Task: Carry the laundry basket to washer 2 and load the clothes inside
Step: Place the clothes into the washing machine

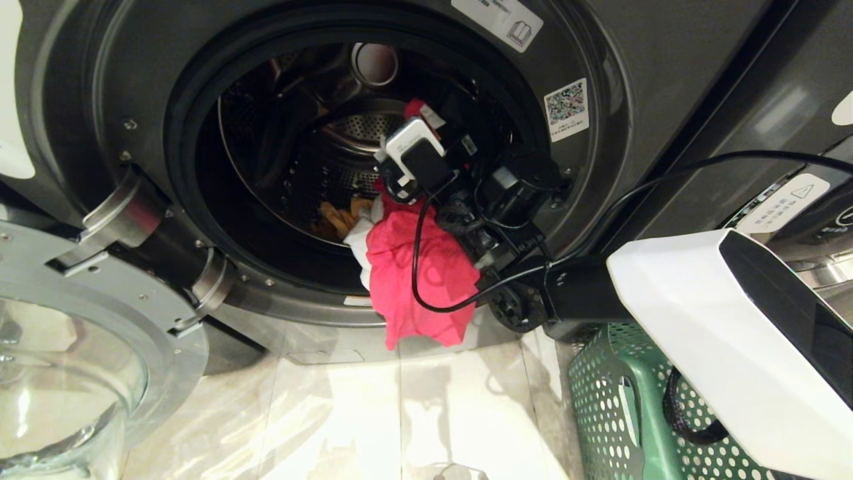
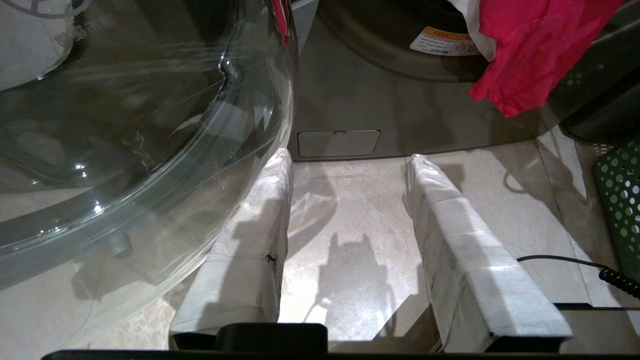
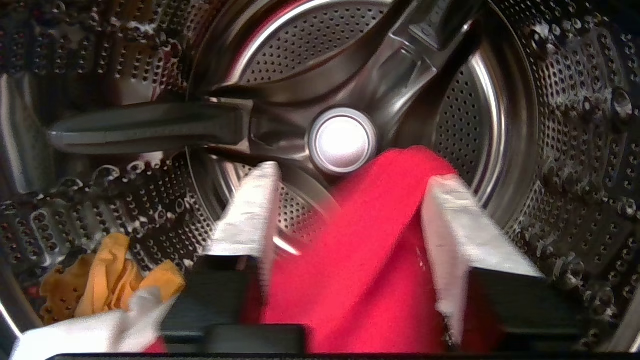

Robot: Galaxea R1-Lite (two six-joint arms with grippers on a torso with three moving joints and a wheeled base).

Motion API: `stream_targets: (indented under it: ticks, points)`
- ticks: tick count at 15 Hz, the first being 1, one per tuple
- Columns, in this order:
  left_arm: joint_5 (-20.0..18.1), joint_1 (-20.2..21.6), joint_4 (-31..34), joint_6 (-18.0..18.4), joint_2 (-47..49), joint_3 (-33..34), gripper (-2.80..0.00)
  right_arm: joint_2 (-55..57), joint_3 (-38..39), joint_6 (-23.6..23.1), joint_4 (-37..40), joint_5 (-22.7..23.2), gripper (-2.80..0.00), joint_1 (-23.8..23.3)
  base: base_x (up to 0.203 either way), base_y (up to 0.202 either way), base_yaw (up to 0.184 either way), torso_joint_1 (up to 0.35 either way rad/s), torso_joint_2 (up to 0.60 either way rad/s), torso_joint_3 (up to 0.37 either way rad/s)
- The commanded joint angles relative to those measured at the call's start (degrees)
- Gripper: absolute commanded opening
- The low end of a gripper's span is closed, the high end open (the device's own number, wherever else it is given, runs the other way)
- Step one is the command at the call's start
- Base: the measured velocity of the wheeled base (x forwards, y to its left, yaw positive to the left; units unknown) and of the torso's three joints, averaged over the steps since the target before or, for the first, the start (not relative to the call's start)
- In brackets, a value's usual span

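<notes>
Washer 2 (image 1: pixel 600 133) stands with its door swung open, and my right gripper (image 3: pixel 352 175) reaches into the drum (image 3: pixel 565 100). Its fingers are open. The pink-red garment (image 3: pixel 370 260) lies between them, draped against one finger (image 3: pixel 460 225), and hangs out over the door sill (image 1: pixel 420 280). A white garment (image 1: pixel 360 247) hangs beside it. A mustard-yellow one (image 3: pixel 105 280) lies on the drum's bottom. The green laundry basket (image 1: pixel 600 393) stands on the floor at the right, under my right arm. My left gripper (image 2: pixel 350 157) hangs open over the floor, holding nothing.
The open glass door (image 1: pixel 80 333) fills the lower left, close beside my left gripper's finger (image 2: pixel 250 240). A black cable (image 1: pixel 416 267) loops in front of the pink-red garment. Pale tiled floor (image 1: pixel 400 413) lies before the washer. Another machine (image 1: pixel 800 200) stands at the right.
</notes>
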Motion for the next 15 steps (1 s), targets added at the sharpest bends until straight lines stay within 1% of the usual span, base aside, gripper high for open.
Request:
stream_targets:
  ticks: [1,3,4,6,8,10,12,13,15]
  points:
    - [0.03,0.0,0.0,0.0,0.07,-0.04,-2.8,0.67,0.15,-0.18,-0.47,0.07,0.0,-0.18,0.0,0.0,0.0,0.0,0.0,0.0]
    - [0.06,0.0,0.0,0.0,0.07,0.0,-2.8,-1.0,3.94,0.45,-0.25,0.1,0.0,-0.18,0.0,0.0,0.0,0.0,0.0,0.0]
    - [-0.02,0.0,0.0,0.0,0.07,0.01,-2.8,-2.85,8.75,1.27,0.13,0.09,0.0,-0.18,0.0,0.0,0.0,0.0,0.0,0.0]
    - [0.02,0.0,0.0,0.0,0.07,-0.04,-2.8,-8.46,22.08,4.63,2.25,-0.04,0.0,0.17,0.0,0.0,0.0,0.0,0.0,0.0]
    - [-0.02,0.0,0.0,0.0,0.07,0.02,-2.8,-17.54,34.38,10.46,8.19,-0.79,0.0,1.44,0.0,0.0,0.0,0.0,0.0,0.0]
    - [0.03,0.0,0.0,0.0,0.07,-0.05,-2.8,-25.24,41.23,17.65,18.31,-3.02,0.0,3.22,0.0,0.0,0.0,0.0,0.0,0.0]
    - [-0.02,0.0,0.0,0.0,0.07,0.02,-2.8,-32.59,44.53,26.81,32.24,-4.98,0.0,5.23,0.0,0.0,0.0,0.0,0.0,0.0]
    - [0.06,0.0,0.0,0.0,0.07,0.02,-2.8,-36.26,45.45,30.1,38.88,-5.31,0.0,6.01,0.0,0.0,0.0,0.0,0.0,0.0]
    - [0.0,0.0,0.0,0.0,0.07,0.02,-2.8,-44.24,46.47,35.58,56.52,-5.7,0.0,7.7,0.0,0.0,0.0,0.0,0.0,0.0]
